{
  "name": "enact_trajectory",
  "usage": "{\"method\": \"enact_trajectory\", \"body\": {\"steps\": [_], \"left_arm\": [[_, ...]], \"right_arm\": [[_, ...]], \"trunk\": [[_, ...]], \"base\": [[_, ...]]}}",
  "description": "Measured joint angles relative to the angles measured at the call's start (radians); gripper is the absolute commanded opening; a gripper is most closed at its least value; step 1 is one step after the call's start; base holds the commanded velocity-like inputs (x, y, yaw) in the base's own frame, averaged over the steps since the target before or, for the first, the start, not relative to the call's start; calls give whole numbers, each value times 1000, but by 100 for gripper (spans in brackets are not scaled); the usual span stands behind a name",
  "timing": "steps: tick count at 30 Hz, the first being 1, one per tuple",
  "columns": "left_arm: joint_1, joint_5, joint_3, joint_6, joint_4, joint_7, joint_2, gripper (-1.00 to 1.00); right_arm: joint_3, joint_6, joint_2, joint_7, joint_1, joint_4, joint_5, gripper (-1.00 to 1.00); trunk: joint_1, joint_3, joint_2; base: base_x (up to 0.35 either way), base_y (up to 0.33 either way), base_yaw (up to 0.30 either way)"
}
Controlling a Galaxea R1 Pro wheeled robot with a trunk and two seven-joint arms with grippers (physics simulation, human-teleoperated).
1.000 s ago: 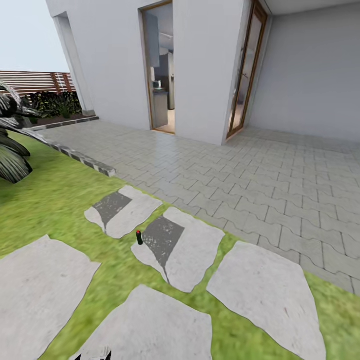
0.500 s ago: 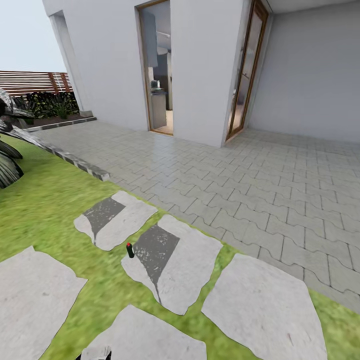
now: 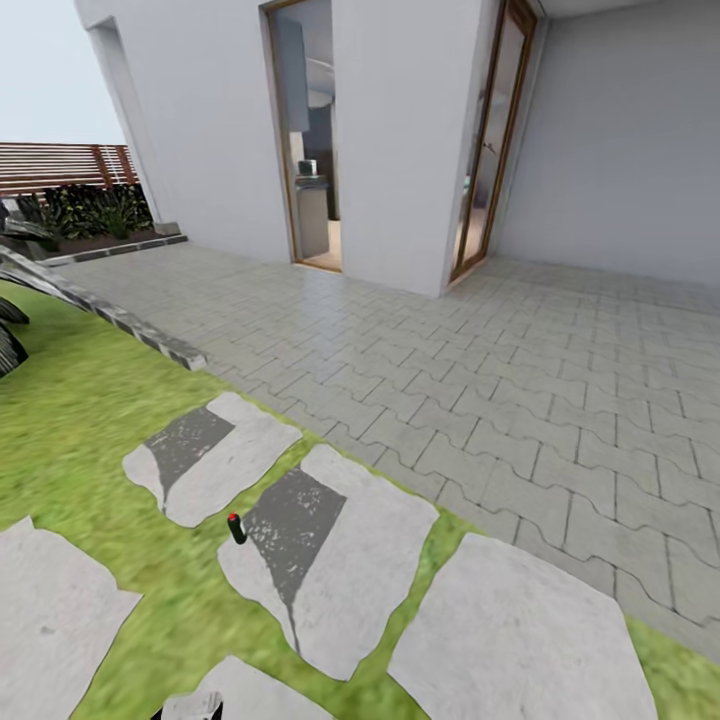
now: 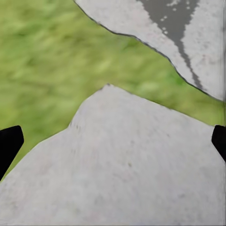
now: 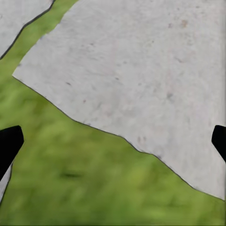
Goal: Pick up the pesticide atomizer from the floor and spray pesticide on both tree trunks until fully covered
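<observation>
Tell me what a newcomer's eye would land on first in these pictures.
First, the small dark pesticide atomizer with its red cap, standing at the left edge of a flat stepping stone in the lawn. Behind it, grey paving runs to a white house with an open doorway. A brown slatted fence stands far left.

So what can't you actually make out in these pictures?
- Small dark bottle with a red cap, head view: too small to read as an atomizer or to show a nozzle.
- Dark spiky plant, head view: cut off by the left edge.
- Room behind the wood-framed doorway, head view: dim and distant, contents unclear.
- Left end effector and right end effector, wrist views: just black fingertips at the edges, spread wide apart.
</observation>
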Motion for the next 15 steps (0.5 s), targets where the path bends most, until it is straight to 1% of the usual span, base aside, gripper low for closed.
{"method": "enact_trajectory", "body": {"steps": [15], "left_arm": [[0,-1,0,0,0,0,0,100]], "right_arm": [[-1,0,0,0,0,0,0,100]], "trunk": [[0,0,0]], "base": [[288,-149,0]]}}
